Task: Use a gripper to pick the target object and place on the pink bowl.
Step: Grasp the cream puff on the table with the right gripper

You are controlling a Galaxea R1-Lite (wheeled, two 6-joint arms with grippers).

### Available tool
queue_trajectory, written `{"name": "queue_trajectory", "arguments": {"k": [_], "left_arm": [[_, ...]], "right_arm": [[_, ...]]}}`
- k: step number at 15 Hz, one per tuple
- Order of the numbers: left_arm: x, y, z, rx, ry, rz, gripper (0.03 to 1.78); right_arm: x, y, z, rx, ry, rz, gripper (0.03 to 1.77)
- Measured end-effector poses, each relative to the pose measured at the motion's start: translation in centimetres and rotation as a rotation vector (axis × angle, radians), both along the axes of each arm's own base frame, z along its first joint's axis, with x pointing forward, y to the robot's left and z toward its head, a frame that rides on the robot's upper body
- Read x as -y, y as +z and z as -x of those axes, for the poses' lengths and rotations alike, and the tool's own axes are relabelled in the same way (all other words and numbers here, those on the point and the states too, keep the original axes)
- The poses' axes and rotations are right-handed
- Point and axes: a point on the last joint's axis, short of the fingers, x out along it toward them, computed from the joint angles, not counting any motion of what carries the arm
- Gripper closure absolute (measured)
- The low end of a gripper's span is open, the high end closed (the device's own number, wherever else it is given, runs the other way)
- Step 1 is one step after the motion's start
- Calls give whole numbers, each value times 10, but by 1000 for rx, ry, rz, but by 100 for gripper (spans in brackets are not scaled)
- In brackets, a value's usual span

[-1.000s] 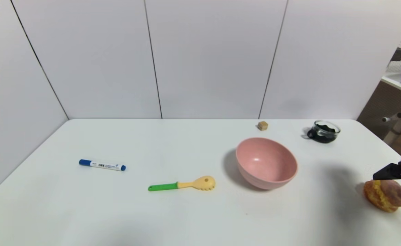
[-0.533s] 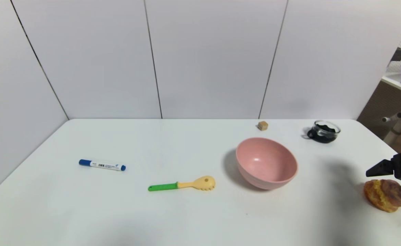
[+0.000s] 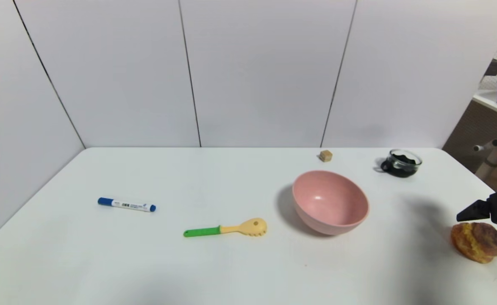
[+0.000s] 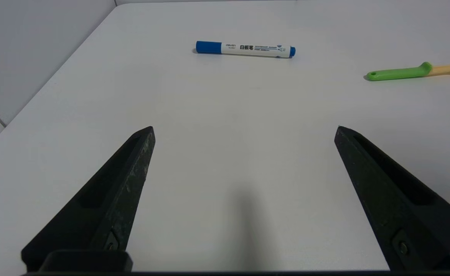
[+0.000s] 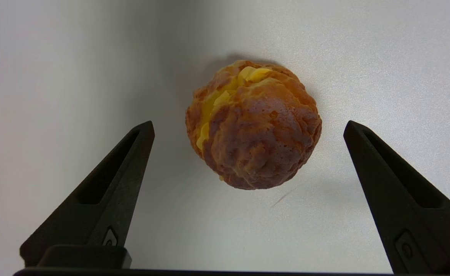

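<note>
The target object point(image 3: 477, 242), a round orange-brown pastry with yellow filling, lies on the white table near its right edge. My right gripper point(image 5: 248, 124) hovers just above it, open, its two black fingers point(image 3: 470, 211) standing wide on either side of the pastry point(image 5: 255, 126) without touching it. The pink bowl point(image 3: 312, 220) stands upright and empty left of the pastry, toward the middle of the table. My left gripper point(image 4: 244, 128) stays parked low over bare table on the left side, open with nothing between its fingers; the head view does not show it.
A blue-capped marker point(image 3: 126, 204) lies at the left, and a yellow spoon with a green handle point(image 3: 227, 229) lies left of the bowl. A small tan cube point(image 3: 326, 155) and a glass cup with dark contents point(image 3: 401, 163) stand at the back right.
My right gripper has come down a little and shifted slightly left over the pastry, with its fingers still wide. The pastry and bowl have not moved.
</note>
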Motion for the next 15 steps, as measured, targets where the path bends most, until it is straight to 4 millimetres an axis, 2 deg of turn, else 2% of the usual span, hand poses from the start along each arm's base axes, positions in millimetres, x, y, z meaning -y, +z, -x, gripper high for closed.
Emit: {"name": "queue_trajectory", "arguments": {"k": [7,11,13,15], "left_arm": [[0,0,0,0,0,0,12],[0,0,0,0,0,0,12],[0,0,0,0,0,0,12],[0,0,0,0,0,0,12]], "right_arm": [[2,-12,-7,-38,0,-14,9],[1,-18,-6,-64,4,-28,69],[0,-19,-6,-69,5,-29,89],[1,-19,-6,-67,4,-28,103]]}}
